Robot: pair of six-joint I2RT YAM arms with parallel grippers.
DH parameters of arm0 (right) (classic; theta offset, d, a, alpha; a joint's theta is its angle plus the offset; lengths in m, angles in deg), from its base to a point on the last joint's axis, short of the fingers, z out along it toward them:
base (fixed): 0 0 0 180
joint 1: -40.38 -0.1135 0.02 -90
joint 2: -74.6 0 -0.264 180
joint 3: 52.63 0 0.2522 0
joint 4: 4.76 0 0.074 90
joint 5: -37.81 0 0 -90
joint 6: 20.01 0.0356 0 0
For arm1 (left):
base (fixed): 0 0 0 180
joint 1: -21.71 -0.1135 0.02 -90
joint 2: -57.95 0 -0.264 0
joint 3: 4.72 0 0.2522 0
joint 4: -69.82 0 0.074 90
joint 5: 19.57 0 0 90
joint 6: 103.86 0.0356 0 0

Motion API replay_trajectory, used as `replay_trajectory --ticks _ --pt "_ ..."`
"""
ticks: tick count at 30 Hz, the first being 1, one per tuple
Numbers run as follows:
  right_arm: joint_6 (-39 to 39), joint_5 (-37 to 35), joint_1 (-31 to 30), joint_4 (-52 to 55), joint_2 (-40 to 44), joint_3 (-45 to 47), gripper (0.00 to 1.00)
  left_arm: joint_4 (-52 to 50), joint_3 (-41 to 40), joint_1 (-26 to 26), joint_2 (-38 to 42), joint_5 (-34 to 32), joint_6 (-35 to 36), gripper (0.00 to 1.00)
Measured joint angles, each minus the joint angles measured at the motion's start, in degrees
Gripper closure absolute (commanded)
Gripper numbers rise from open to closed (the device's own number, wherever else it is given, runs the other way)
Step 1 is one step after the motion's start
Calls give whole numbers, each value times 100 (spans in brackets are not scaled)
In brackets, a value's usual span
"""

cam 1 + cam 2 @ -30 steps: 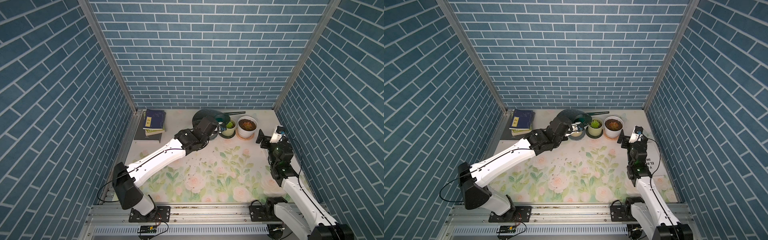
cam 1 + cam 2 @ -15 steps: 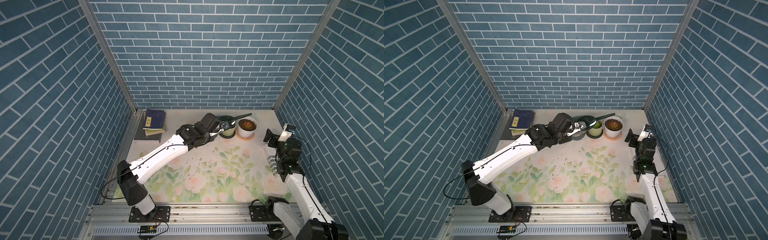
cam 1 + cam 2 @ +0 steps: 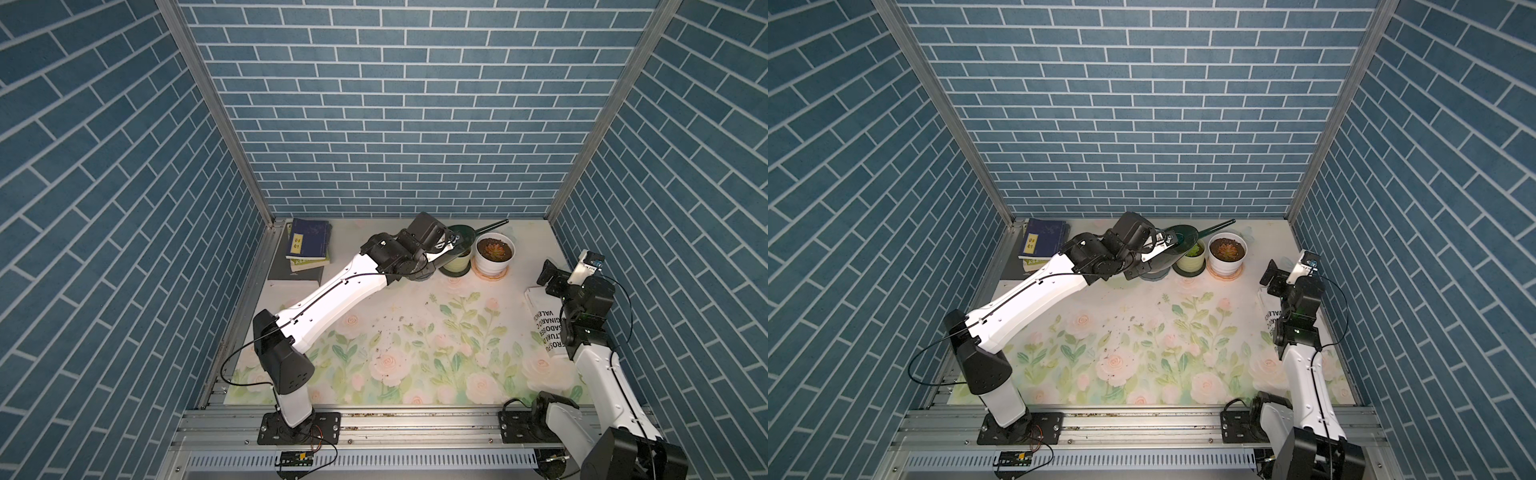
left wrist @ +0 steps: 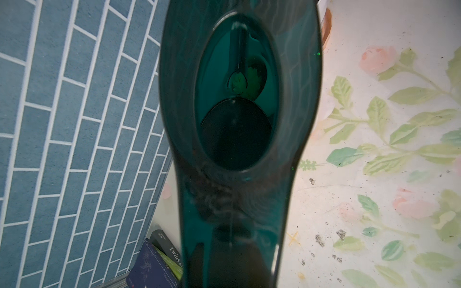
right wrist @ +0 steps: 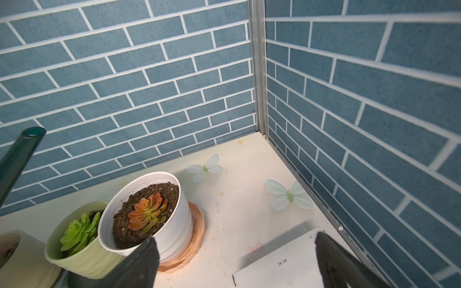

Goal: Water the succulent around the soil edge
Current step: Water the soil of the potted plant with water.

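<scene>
A dark green see-through watering can (image 3: 461, 237) (image 3: 1183, 237) hangs at the back of the table, with my left gripper (image 3: 446, 246) (image 3: 1160, 243) shut on its near end. The can (image 4: 239, 124) fills the left wrist view and blurs the fingers behind it. Its spout (image 3: 494, 225) (image 5: 17, 154) points to the back right, above a pale green pot (image 3: 1192, 258) (image 5: 79, 251) with a green succulent (image 5: 77, 232). Beside that pot, an orange succulent (image 3: 495, 250) (image 5: 147, 212) grows in a white pot (image 3: 1227, 266) (image 5: 174, 224). My right gripper (image 3: 550, 276) (image 5: 237, 261) stands open and empty to the right.
Stacked books (image 3: 309, 245) lie at the back left. A white printed book (image 3: 544, 328) (image 5: 279, 264) lies under my right gripper. Two paper butterflies (image 5: 204, 168) sit in the back right corner. A cream pot (image 5: 10, 246) stands left of the green one. Soil crumbs (image 3: 390, 332) dot the floral mat.
My left arm has carried the watering can to the right, over the green pot, with the spout now reaching behind the white pot. My right arm has pulled back toward the right wall.
</scene>
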Motion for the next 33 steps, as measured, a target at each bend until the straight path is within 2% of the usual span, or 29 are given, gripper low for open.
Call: replay_trajectory --ticks 7,13,21,33 --pt "0 17 0 -212 26 111 1 -308 221 -2 -317 -275 105 100" --pt "0 44 0 -315 26 142 1 -203 299 116 -356 -1012 402 100" --pt "0 70 0 -378 26 142 1 426 -72 315 -374 -1976 1268 100" --pt "0 85 0 -389 26 142 1 1143 -275 485 -487 -2428 2538 100"
